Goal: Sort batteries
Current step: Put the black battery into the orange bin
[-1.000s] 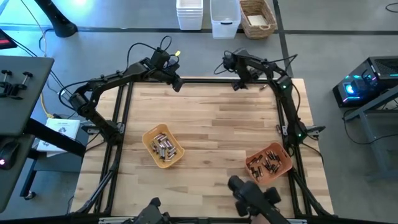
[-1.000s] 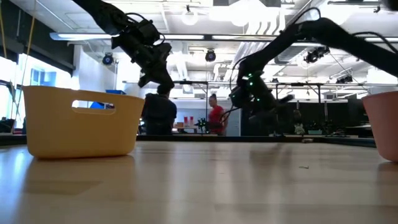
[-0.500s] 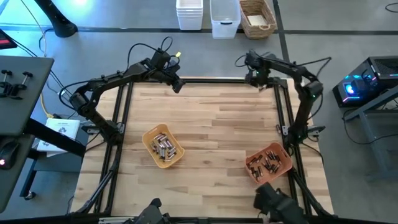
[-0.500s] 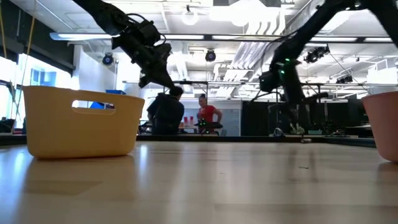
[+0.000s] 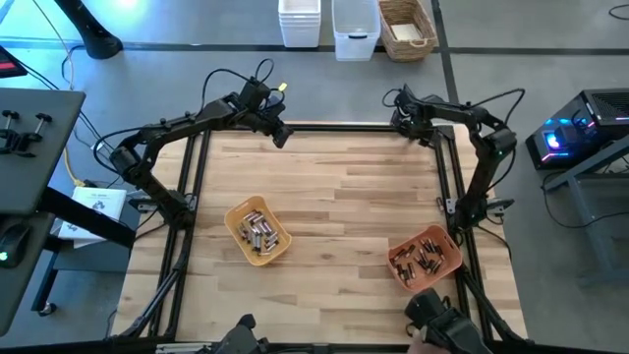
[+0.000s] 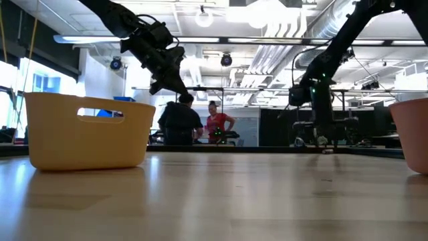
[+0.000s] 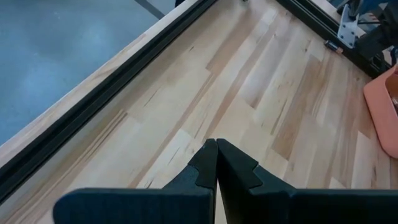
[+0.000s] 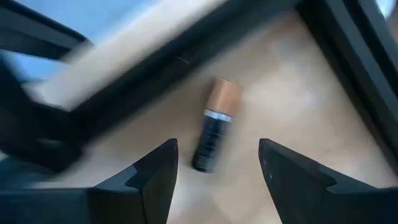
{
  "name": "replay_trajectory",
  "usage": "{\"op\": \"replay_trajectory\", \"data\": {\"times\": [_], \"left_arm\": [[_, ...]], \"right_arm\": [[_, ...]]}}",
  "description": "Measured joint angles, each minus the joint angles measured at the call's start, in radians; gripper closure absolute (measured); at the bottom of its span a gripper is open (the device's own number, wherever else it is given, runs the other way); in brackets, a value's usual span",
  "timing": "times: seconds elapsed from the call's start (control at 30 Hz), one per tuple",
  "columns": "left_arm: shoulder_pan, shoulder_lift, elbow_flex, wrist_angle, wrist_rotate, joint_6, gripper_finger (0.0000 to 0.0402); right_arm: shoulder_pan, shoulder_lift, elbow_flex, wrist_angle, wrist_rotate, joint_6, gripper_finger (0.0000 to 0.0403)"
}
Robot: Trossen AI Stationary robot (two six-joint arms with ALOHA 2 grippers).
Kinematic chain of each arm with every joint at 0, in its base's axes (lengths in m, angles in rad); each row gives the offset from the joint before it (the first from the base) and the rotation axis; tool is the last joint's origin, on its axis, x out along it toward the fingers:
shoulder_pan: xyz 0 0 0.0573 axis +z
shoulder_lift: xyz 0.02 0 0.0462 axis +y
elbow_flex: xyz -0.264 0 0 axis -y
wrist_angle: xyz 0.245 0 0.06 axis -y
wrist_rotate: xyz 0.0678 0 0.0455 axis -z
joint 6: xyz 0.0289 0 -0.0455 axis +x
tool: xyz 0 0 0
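the right gripper has moved in the last second a short way along the table's far edge to the far right corner, and it now hangs there with its two dark fingers spread wide and nothing between them. just ahead of them, in the right wrist view, lies one loose battery with a black body and a copper-coloured end, flat on the wood and close to the black frame rail. i judge this means the arm now aims at this stray cell, and the next step is to go down and pinch it.

the left gripper waits above the far edge of the light wooden table, left of the middle, its fingers pressed together on nothing.

counted: two trays and two arms. the yellow plastic tray, at the near left, holds a tidy group of silvery-grey cells, about eight, though i cannot count them surely. the orange plastic tray, at the near right, holds a loose heap of dark coppery cells, too many and too small to count. on the bare wood i see the one battery and another by the right frame rail. two people stand far behind the table.
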Motion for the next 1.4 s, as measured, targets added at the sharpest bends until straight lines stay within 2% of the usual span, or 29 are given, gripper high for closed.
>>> {"op": "replay_trajectory", "data": {"times": [0.33,0.57,0.7,0.83,1.03,1.23,1.4], "left_arm": [[-0.011,0.000,0.000,-0.013,0.000,0.000,0.0402],[-0.031,0.000,0.000,-0.040,0.000,-0.001,0.0402],[-0.046,0.000,0.000,-0.054,0.000,0.000,0.0401],[-0.061,0.000,0.000,-0.056,0.000,-0.001,0.0401],[-0.077,0.000,0.000,-0.060,0.000,-0.011,0.0402],[-0.061,0.000,0.000,-0.060,-0.001,-0.025,0.0402],[-0.055,0.000,0.000,-0.061,-0.001,-0.025,0.0402]], "right_arm": [[0.008,0.015,-0.003,-0.020,0.028,-0.025,0.0194],[0.013,0.021,-0.001,-0.002,0.052,0.006,0.0295],[0.013,0.028,-0.001,-0.003,0.073,0.003,0.0337],[0.034,0.032,0.001,-0.006,0.094,-0.054,0.0389],[0.057,0.010,0.021,-0.055,0.011,-0.144,0.0402],[0.110,-0.089,0.030,-0.111,-0.040,-0.182,0.0402],[0.208,-0.133,0.029,-0.218,-0.073,-0.182,0.0402]]}}
